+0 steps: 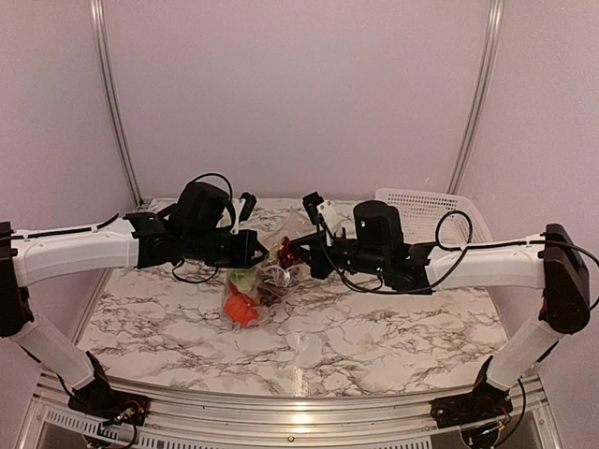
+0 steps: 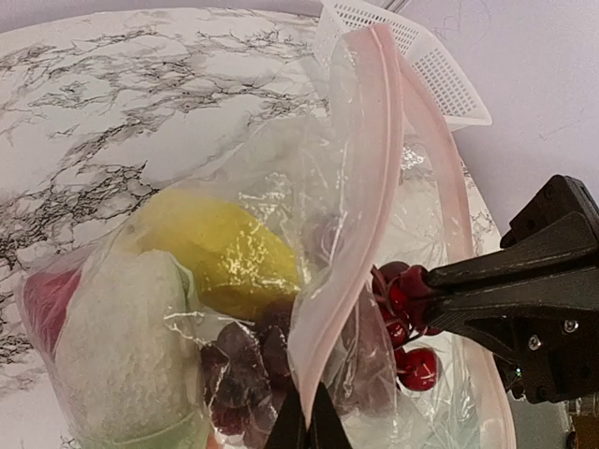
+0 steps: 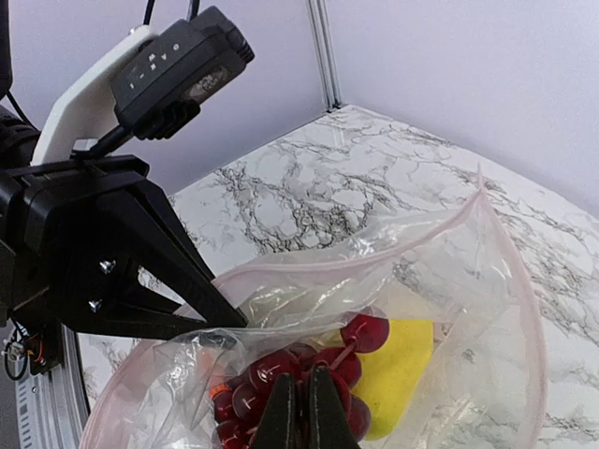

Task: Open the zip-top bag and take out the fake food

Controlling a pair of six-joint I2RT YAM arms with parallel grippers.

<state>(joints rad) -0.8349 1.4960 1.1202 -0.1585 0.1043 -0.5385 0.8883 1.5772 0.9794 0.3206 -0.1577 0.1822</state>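
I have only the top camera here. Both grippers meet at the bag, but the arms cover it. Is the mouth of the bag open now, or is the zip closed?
Observer: It is open. In the right wrist view the zip-top bag gapes, and its pink zip strip is parted into a wide loop.
Operator: Good. Is my right gripper inside the mouth, or only near it?
Observer: Inside. The right gripper is shut, and it seems to pinch the red cluster, which lies next to a yellow piece.
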